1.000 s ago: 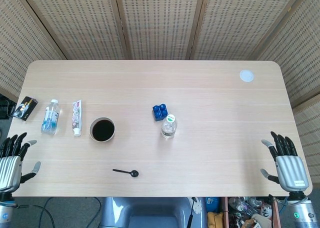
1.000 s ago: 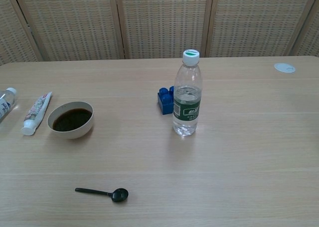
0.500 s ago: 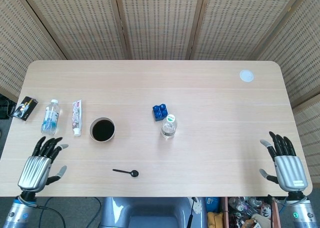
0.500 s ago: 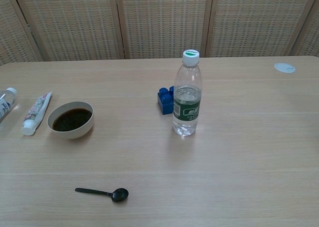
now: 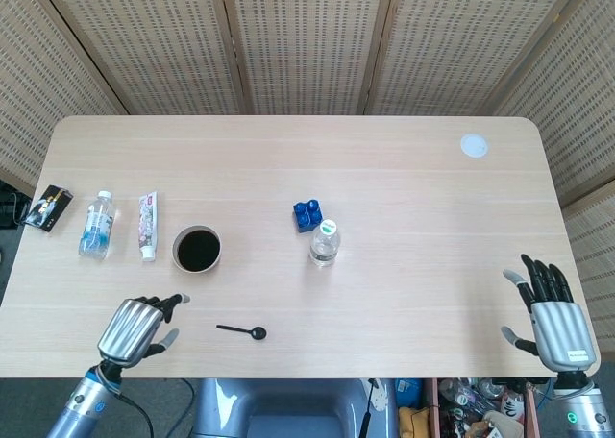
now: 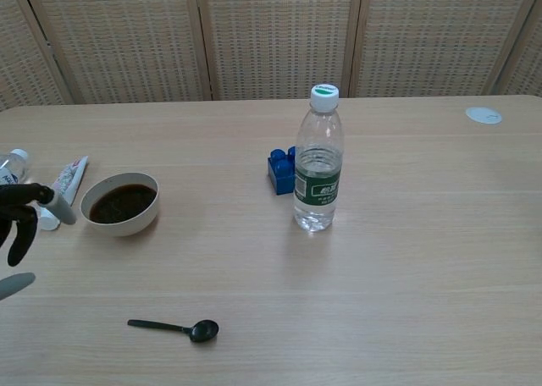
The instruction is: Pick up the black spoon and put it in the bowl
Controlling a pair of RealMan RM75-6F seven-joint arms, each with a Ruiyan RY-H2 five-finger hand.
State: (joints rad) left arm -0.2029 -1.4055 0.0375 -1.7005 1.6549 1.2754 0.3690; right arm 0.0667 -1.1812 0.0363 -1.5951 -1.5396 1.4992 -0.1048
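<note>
Only part of our left hand [image 6: 21, 221] shows at the chest view's left edge; the head view shows it whole at lower left, fingers loosely spread, holding nothing. Our right hand [image 5: 554, 315], spread and empty, appears only in the head view. The black spoon [image 6: 175, 327] lies below the bowl [image 6: 120, 205]

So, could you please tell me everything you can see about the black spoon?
The black spoon is small, all black and slightly glossy, probably plastic, with a thin straight handle and a round bowl end. It lies flat on the wooden table near the front edge, handle pointing to the robot's left and the round end to its right. It sits in front of the bowl, clear of it. Nothing touches it except the table; the left hand is beside its handle end, apart from it.
</note>
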